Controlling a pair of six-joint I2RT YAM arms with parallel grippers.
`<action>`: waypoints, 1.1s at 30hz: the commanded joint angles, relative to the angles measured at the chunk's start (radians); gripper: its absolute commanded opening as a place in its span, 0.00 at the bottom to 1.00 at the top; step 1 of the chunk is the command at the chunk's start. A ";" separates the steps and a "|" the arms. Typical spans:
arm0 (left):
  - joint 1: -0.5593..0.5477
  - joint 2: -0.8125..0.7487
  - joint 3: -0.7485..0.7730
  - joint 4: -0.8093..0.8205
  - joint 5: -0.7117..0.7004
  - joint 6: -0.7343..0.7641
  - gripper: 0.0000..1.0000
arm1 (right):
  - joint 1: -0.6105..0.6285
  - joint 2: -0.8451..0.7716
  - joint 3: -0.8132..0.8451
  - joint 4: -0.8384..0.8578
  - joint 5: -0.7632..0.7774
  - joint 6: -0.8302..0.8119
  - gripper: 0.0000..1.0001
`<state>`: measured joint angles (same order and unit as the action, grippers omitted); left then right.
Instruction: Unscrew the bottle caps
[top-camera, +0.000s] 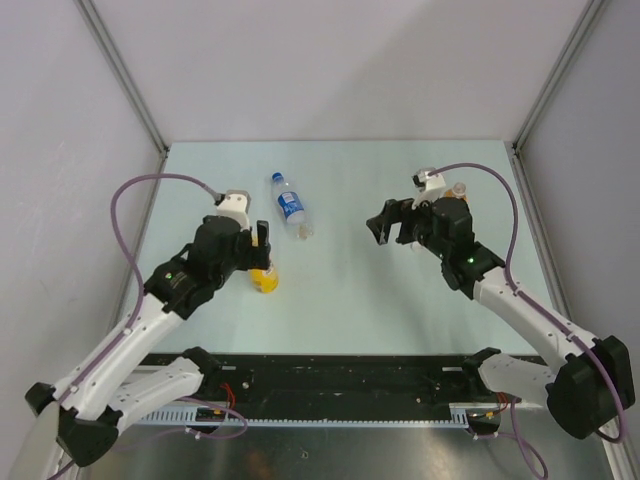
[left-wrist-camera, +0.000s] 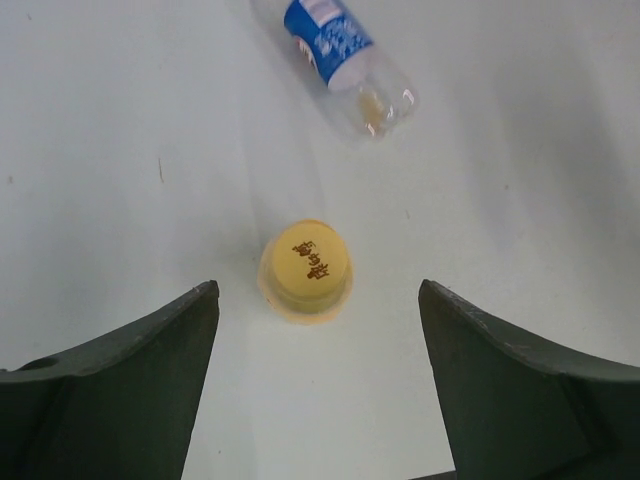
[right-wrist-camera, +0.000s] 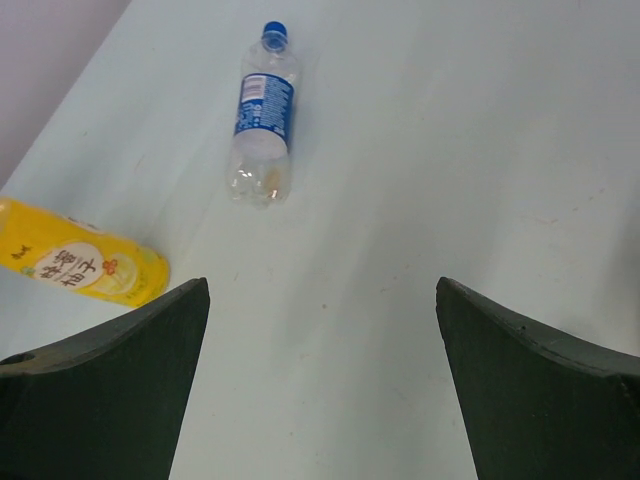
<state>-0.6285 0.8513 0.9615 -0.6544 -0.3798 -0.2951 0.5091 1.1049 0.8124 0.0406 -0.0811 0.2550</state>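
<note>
A yellow bottle (top-camera: 266, 279) stands upright under my left gripper (top-camera: 258, 245). In the left wrist view its yellow cap (left-wrist-camera: 305, 262), with brown writing, lies straight below, between the open fingers of the gripper (left-wrist-camera: 318, 292) and apart from both. A clear bottle (top-camera: 292, 210) with a blue label lies on its side, blue cap (top-camera: 277, 178) pointing away. My right gripper (top-camera: 384, 224) is open and empty above bare table (right-wrist-camera: 320, 282). An orange bottle (top-camera: 448, 196) with a pale cap (top-camera: 460, 187) is mostly hidden behind the right wrist.
The pale green table (top-camera: 340, 300) is walled by grey panels at the back and on both sides. The clear bottle (right-wrist-camera: 264, 125) and the yellow bottle (right-wrist-camera: 85, 265) also show in the right wrist view, far ahead and at the left.
</note>
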 joint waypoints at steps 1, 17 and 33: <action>0.045 0.039 -0.047 0.048 0.117 -0.016 0.81 | -0.021 0.022 0.045 -0.034 -0.047 0.019 0.99; 0.064 0.101 -0.184 0.193 0.100 0.009 0.52 | 0.003 0.069 0.045 -0.031 -0.091 0.010 0.99; 0.065 -0.010 -0.180 0.202 0.217 0.040 0.36 | 0.028 0.062 0.045 0.045 -0.235 -0.004 0.99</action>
<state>-0.5713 0.8768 0.7803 -0.4877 -0.2207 -0.2787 0.5285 1.1725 0.8139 0.0307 -0.2569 0.2600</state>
